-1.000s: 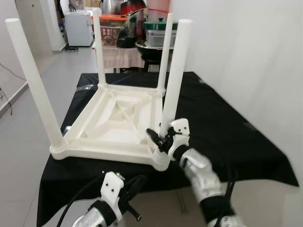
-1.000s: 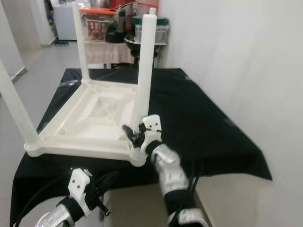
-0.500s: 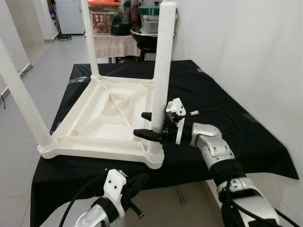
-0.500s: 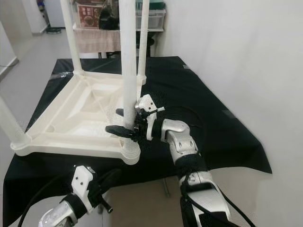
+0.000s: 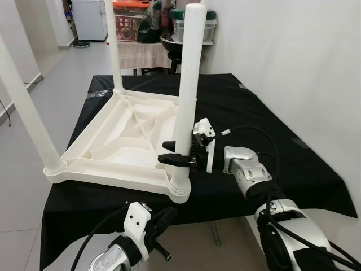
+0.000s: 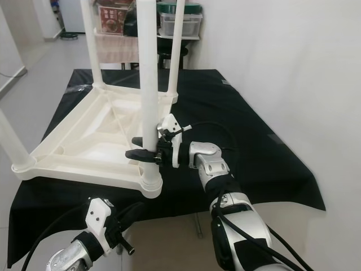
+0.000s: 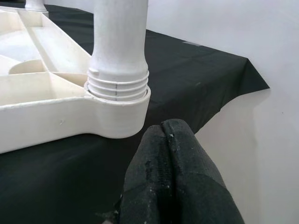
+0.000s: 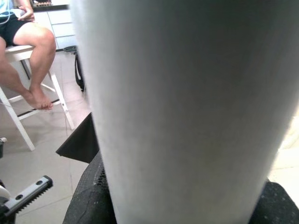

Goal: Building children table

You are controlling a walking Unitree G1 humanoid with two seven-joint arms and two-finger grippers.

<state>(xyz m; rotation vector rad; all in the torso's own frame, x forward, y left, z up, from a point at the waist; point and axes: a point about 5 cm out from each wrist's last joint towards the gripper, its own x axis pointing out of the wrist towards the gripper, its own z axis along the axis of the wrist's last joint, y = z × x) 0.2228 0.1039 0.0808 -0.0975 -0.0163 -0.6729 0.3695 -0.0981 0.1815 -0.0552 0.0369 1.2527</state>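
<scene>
Your children's table (image 5: 127, 144) is a white plastic piece lying upside down on the worktop (image 5: 265, 130), its ribbed underside facing up and its legs standing straight up from the corners. The near right leg (image 5: 186, 96) is a plain white tube seated in a round corner socket; in the left wrist view you can see threaded rings at its base where it meets the socket.

Your right hand (image 5: 176, 153) reaches in from the right with the forearm roughly level, and its two black fingers are clamped on either side of that near right leg, low down, just above the socket. In the right wrist view the leg sits pressed between the finger pads. Your left hand (image 5: 161, 223) is in front of the worktop's near edge, a little above the height of its top, with its fingers pressed together on nothing.

The worktop is draped in a black cloth and stands beside a white wall on the right. Behind it sits a cluttered side table with pots and containers (image 5: 194, 25), on a pale tiled floor. The right wrist view also catches a seated person's bare legs (image 8: 32, 65) on a white stool.
</scene>
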